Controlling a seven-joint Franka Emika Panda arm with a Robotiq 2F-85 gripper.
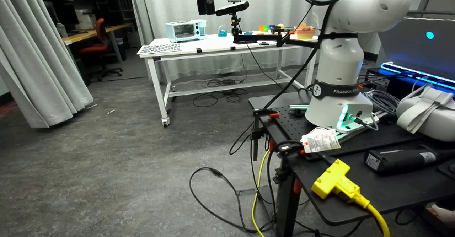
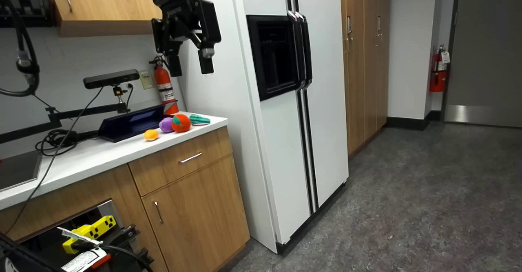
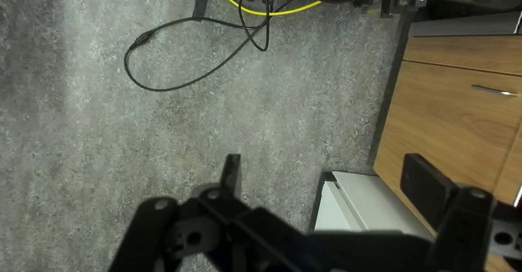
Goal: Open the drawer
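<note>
Fingers point(image 2: 206, 63) spread wide with nothing between them, the gripper point(image 2: 191, 65) points down from high up, well apart from the drawer point(image 2: 163, 168); in the wrist view, floor point(image 3: 285, 113) shows through the gap.

In an exterior view the drawer lies just under the right end of the counter point(image 2: 110, 150), left of the fridge point(image 2: 281, 141) and above a door point(image 2: 200, 213). Its front sits flush, so it looks fully closed; the opening has yet to begin.

Take hold at the handle point(image 2: 191, 158), a slim metal bar near the middle of the front, with one finger above and one below. Room behind the bar cannot be judged. It looks stiff and smooth, so a weak pinch may slip, though the wooden front should bear a firm pull. Weight depends on contents, which are hidden; expect a slight stick, then an easy slide. Pulling straight out should keep the drawer from binding.
</note>
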